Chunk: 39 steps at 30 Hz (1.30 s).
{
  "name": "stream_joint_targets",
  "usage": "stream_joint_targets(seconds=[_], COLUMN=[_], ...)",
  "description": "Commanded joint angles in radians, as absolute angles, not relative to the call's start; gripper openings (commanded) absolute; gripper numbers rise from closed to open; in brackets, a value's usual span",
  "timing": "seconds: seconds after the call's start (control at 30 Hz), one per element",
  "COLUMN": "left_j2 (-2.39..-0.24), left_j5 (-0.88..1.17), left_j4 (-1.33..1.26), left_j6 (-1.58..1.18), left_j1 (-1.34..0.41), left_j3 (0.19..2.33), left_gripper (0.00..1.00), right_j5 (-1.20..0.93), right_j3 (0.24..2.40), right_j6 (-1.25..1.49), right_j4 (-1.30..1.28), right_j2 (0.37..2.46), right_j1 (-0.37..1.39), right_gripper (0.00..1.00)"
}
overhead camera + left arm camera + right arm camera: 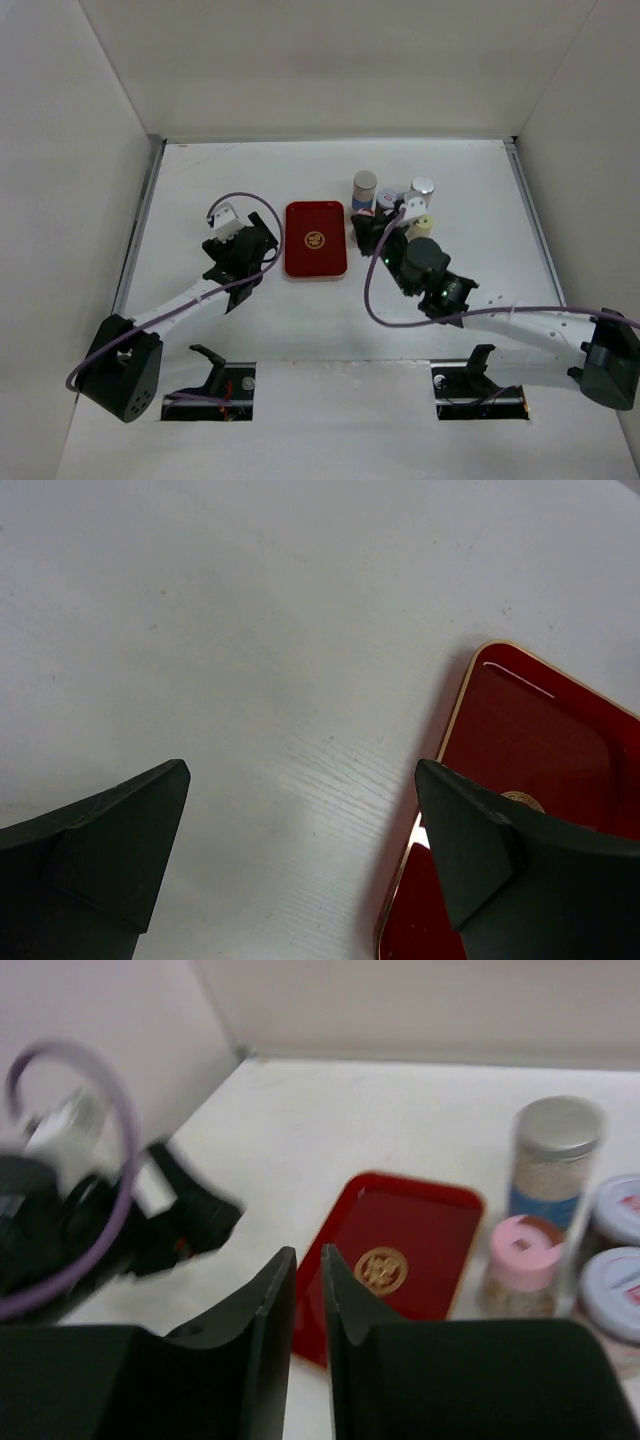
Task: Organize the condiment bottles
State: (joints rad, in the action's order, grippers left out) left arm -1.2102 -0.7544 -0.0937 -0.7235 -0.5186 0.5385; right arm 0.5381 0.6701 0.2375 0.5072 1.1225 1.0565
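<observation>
Six condiment bottles (365, 185), some partly hidden; one red tray (316, 240).

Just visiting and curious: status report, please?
Left tool open, beside flat red tray. Right tool shut, empty. Small cylindrical condiment bottles clustered right of tray.

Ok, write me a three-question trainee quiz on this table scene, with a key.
1. True or false: one bottle already stands on the red tray.
2. Pick one. The left tool is: A) open and empty; B) shut on a bottle; C) shut on the tray's rim.
3. Short answer: in the top view, on which side of the tray do the condiment bottles stand?

Key: 1 false; 2 A; 3 right.
</observation>
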Motion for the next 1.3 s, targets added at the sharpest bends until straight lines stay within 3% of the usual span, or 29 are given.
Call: stream_joint_targets(seconds=[0.0,0.1,0.17,0.23,0.3,0.37,0.5,0.9,1.07,1.2,1.27], left_j2=[-1.126,-1.118,-1.141,-1.164,-1.164,-1.152,-1.128,-1.147,-1.143,-1.146,-1.138], left_j5=[-0.716,-0.686,-0.675,-0.641,-0.606,-0.597,-0.578,-0.561,-0.558,-0.549,-0.552], left_j4=[-0.202,-0.209,-0.218,-0.219,-0.221,-0.233,-0.249,-0.281,-0.284,-0.281,-0.288], left_j6=[-0.75,-0.77,-0.784,-0.793,-0.802,-0.808,-0.813,-0.815,-0.815,-0.815,-0.815], left_j1=[-0.495,-0.484,-0.476,-0.464,-0.449,-0.435,-0.416,-0.406,-0.404,-0.397,-0.397], left_j3=[0.494,0.473,0.466,0.469,0.465,0.451,0.43,0.422,0.42,0.422,0.416], left_gripper=[1.0,1.0,1.0,1.0,1.0,1.0,1.0,1.0,1.0,1.0,1.0], right_j5=[0.58,0.575,0.571,0.557,0.549,0.541,0.529,0.491,0.494,0.5,0.521], right_j3=[0.806,0.941,1.023,1.095,1.146,1.193,1.265,1.45,1.468,1.493,1.494], right_j6=[0.299,0.337,0.344,0.339,0.324,0.298,0.287,0.267,0.273,0.267,0.267], right_j4=[0.399,0.22,0.131,0.072,0.066,0.069,0.071,-0.003,-0.024,-0.032,-0.008], right_j2=[1.103,1.199,1.282,1.365,1.44,1.505,1.61,1.85,1.888,1.898,1.872], right_j1=[0.925,0.831,0.788,0.746,0.717,0.696,0.645,0.596,0.59,0.59,0.591], right_gripper=[0.18,0.19,0.27,0.44,0.68,0.83,0.95,0.94,0.8,0.57,0.52])
